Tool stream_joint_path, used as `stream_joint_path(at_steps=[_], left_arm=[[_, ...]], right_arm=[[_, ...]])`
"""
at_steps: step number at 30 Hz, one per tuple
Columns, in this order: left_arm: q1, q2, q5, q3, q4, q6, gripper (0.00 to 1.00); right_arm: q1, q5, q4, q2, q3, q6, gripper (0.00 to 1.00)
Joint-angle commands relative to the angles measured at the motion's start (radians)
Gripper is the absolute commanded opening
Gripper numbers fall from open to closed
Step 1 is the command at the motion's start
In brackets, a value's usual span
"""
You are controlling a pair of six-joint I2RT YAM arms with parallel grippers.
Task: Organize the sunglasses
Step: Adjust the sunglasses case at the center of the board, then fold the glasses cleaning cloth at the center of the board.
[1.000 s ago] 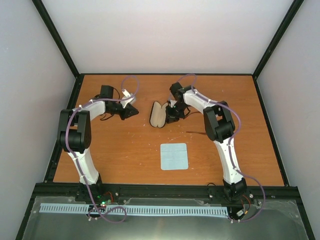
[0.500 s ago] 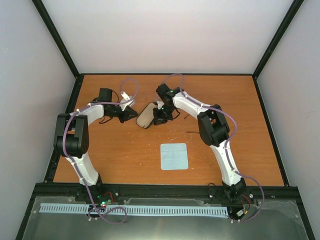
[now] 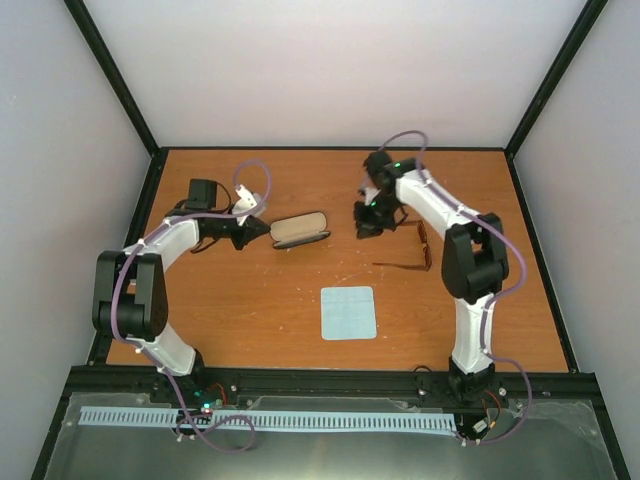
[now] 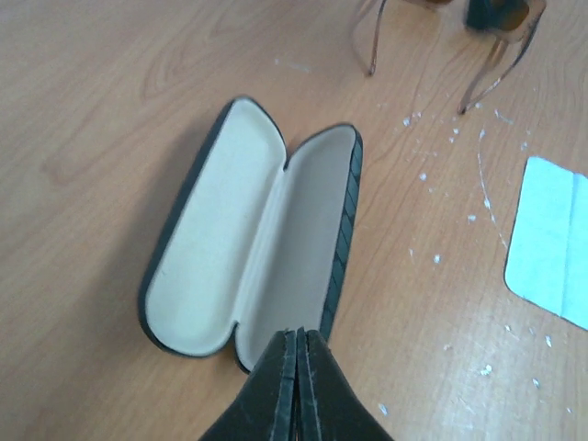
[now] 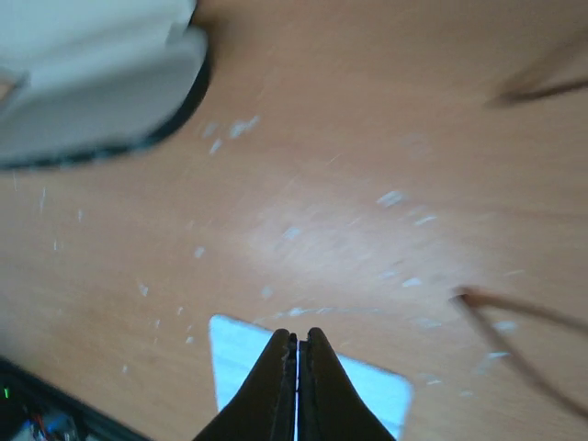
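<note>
While the black oblong glasses case with pale lining [image 3: 300,230] lies open on the brown wooden table [image 3: 250,300], the small sunglasses with reddish-brown lenses and thin dark temple arms [image 3: 423,243] rest on the tabletop well to the case's right, apart from it. The left gripper [image 3: 257,229] sits at the case's left end, its fingers pressed together with nothing between them. The right gripper [image 3: 368,222] hovers between case and sunglasses, fingers likewise pressed together and empty. A pale blue square cloth [image 3: 349,312] lies nearer the arm bases than the case.
</note>
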Motion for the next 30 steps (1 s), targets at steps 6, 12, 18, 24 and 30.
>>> stream_joint_path(at_steps=[6,12,18,24,30], left_arm=[[0.003,0.045,-0.061,-0.023,-0.100,0.042,0.03],[0.003,0.060,-0.048,0.050,-0.113,0.010,0.05],[-0.072,-0.047,-0.024,0.091,-0.180,0.070,0.10],[-0.264,-0.054,-0.061,0.110,-0.228,0.118,0.07],[-0.437,0.031,-0.114,0.091,-0.192,0.059,0.01]], right_arm=[[-0.112,-0.066,-0.027,0.330,0.420,-0.003,0.03],[-0.092,-0.077,-0.040,0.389,0.486,0.002,0.03],[-0.108,0.027,0.085,0.107,0.162,-0.047,0.03],[-0.106,0.051,0.139,-0.259,-0.254,-0.055,0.21],[-0.103,0.036,0.210,-0.460,-0.572,-0.036,0.16]])
